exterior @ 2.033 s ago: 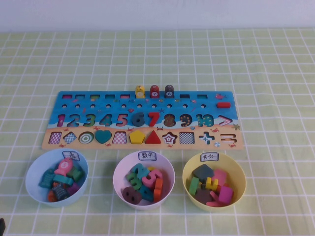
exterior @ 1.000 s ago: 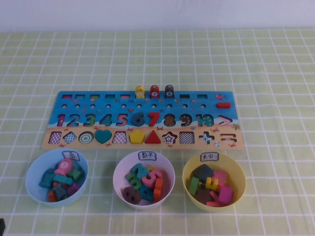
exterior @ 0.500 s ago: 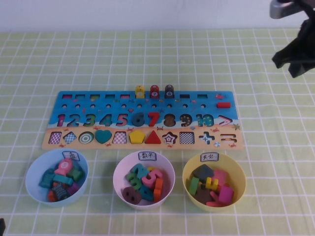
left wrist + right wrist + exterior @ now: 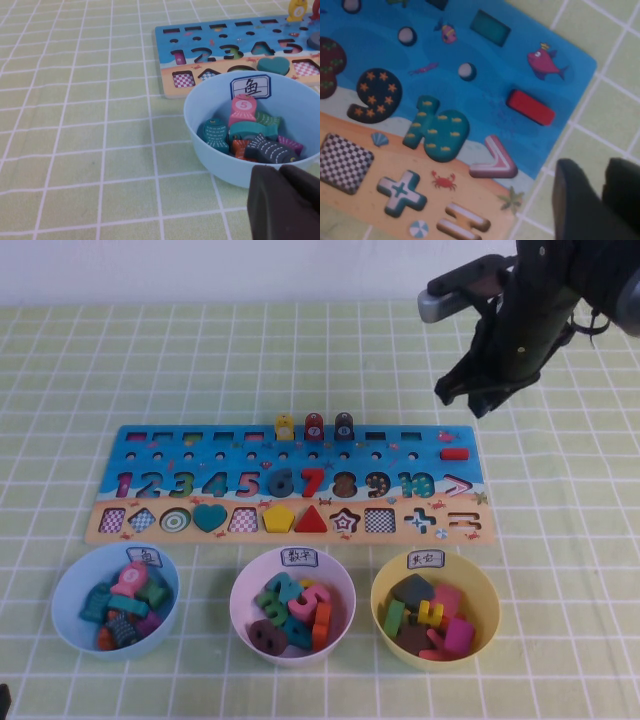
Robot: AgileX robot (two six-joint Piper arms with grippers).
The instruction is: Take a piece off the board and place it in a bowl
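Note:
The red bar piece (image 4: pixel 454 453) lies in its slot at the right end of the board (image 4: pixel 130 455), on the blue part. In the right wrist view the piece (image 4: pixel 530 107) sits on the board (image 4: pixel 485 100) near the corner. My right gripper (image 4: pixel 468 400) hovers above and just beyond the board's far right corner, close to the piece; in its wrist view the gripper (image 4: pixel 600 170) has its fingers a little apart and empty. The yellow bowl (image 4: pixel 380 600) with several pieces stands at the front right. My left gripper (image 4: pixel 277 170) is shut and empty beside the pale blue bowl.
A pale blue bowl (image 4: pixel 65 590) of fish pieces and a pinkish-white bowl (image 4: pixel 240 590) of numbers stand in front of the board. Three pegs (image 4: pixel 314 426) stand upright on the board's far edge. A green checked cloth (image 4: pixel 560 540) covers the table.
My right arm has come into view from the upper right and moved left and down toward the board's right end. Board, pieces and bowls have not moved.

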